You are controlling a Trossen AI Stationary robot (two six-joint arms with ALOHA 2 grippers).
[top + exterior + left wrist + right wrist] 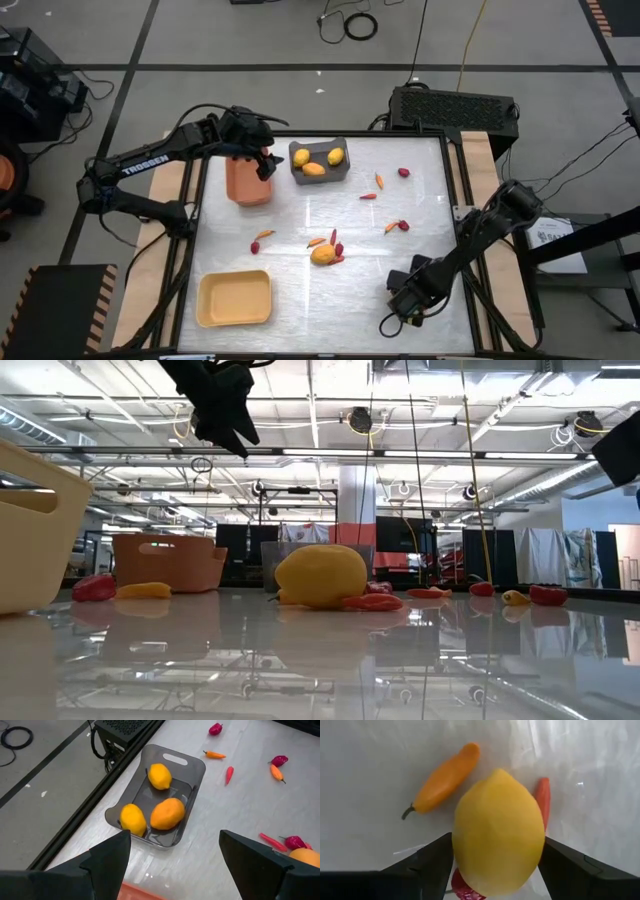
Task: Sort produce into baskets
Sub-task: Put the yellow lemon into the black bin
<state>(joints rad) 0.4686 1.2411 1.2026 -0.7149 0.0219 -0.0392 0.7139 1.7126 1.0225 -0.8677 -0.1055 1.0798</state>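
Note:
My left gripper (265, 165) is open and empty, hovering over the far right corner of the orange-brown basket (248, 180), next to the dark grey basket (160, 795). The grey basket holds two lemons (167, 813) and an orange fruit. My right gripper (398, 290) is open, low at the near right of the table. In its wrist view a loose lemon (497, 840) fills the gap between the fingers. The high view shows another fruit (323, 255) lying on the table apart from the gripper. An orange pepper (445, 777) and a red stick (543, 800) lie beside it. The pale yellow basket (234, 298) stands empty at the near left.
Loose pieces lie across the table: a red and an orange piece (262, 238) at mid-left, orange and red pieces (397, 226) at mid-right, and others (380, 182) near the far right. A dark box (452, 105) stands beyond the far edge.

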